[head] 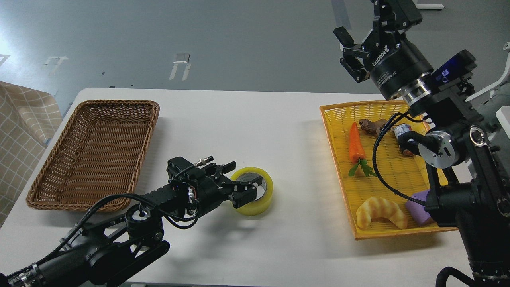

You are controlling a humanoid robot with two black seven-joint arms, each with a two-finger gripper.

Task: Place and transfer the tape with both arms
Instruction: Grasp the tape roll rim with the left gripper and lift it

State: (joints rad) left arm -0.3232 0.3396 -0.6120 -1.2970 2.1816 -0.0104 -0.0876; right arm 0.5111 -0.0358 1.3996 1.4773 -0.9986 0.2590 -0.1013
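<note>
The tape [263, 196], a yellow roll with a grey-white core, lies flat on the white table [255, 119] near the front middle. My left gripper [241, 184] comes in from the left and is low over the roll's left side. Its fingers [228, 167] are spread, with one fingertip down inside the core, and they hide the roll's left wall. I cannot tell whether they touch the roll. My right gripper [354, 52] is open and empty, held high above the far edge of the table, over the back of the yellow tray [398, 175].
A brown wicker basket [115, 102] stands empty at the left. The yellow tray at the right holds a carrot [356, 145], a croissant [380, 211], a purple block [418, 205] and a small brown item [370, 125]. A checked cloth [20, 119] lies past the table's left edge.
</note>
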